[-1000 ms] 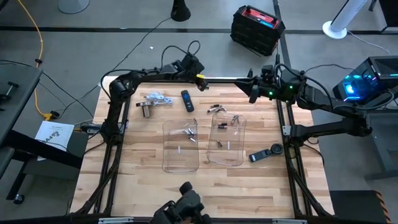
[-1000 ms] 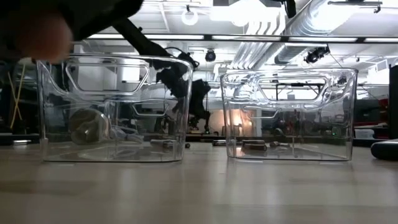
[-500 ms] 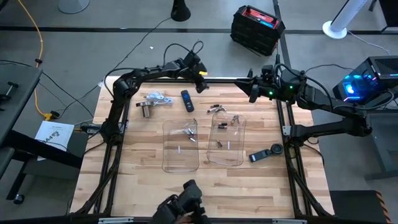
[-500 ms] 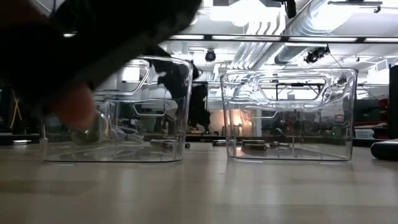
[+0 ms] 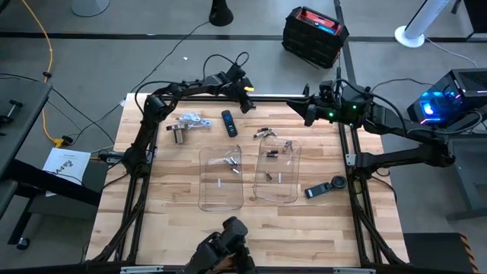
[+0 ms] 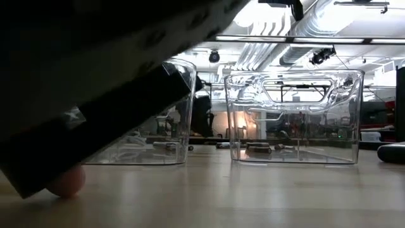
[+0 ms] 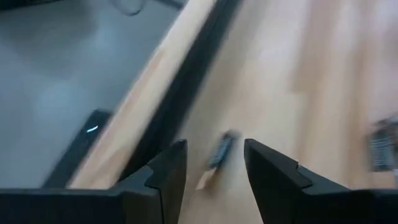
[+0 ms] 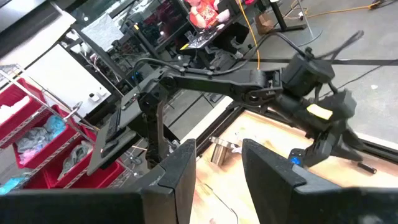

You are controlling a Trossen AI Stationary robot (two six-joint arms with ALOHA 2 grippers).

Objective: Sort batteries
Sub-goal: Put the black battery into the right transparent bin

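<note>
The left gripper (image 7: 214, 163) is hovering with jaws spread over a small battery (image 7: 221, 151) near the table (image 5: 167, 221) edge; the right gripper (image 8: 217, 163) is waiting, jaws spread

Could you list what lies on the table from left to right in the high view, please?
Metal cup → dark remote → left clear tray → right clear tray → dark gadget.

tiny batteries (image 5: 233, 161) lying flat, some silvery some dark, scattered in two clear trays, few loose behind them
</note>
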